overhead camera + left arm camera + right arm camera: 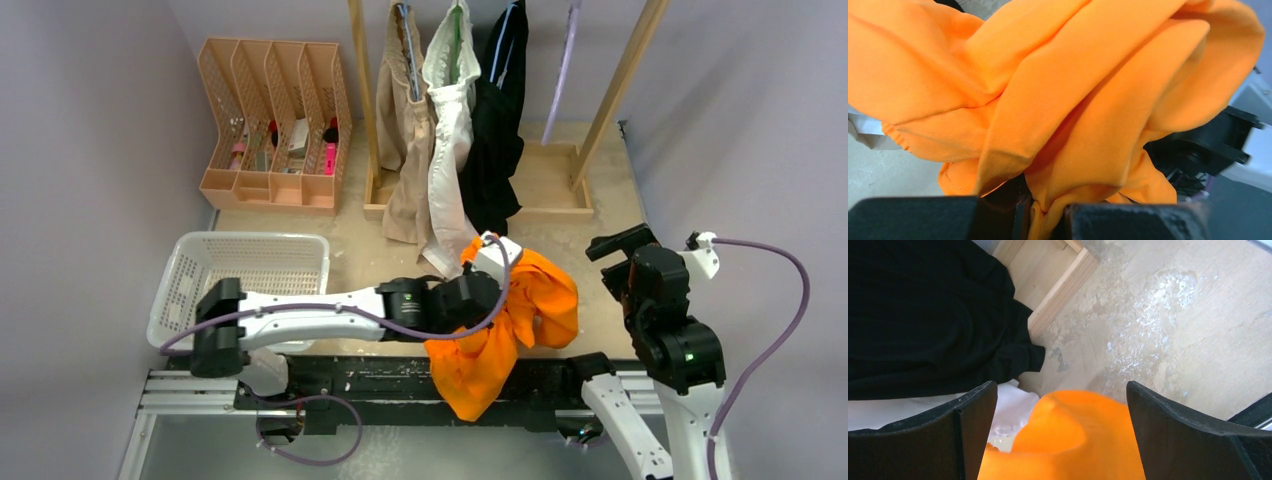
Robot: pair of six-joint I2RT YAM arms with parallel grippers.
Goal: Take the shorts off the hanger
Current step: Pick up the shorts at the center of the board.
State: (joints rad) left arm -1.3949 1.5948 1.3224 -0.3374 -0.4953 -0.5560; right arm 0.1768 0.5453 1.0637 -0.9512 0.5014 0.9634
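Note:
The orange shorts (505, 325) hang bunched from my left gripper (490, 262), which is shut on a fold of them near the table's front middle. In the left wrist view the orange cloth (1073, 100) fills the frame and is pinched between the jaws. The beige shorts (405, 140), white shorts (450, 140) and black shorts (497, 130) hang on the wooden rack at the back. My right gripper (618, 258) is open and empty to the right of the orange shorts; its wrist view shows orange cloth (1068, 440) below its jaws and black cloth (923, 315).
A white perforated basket (190, 275) stands at the left. A peach file organizer (270, 120) with small items stands at back left. The rack's wooden base (545, 185) and slanted posts are at back centre. A purple hanger (565, 70) hangs from the rack.

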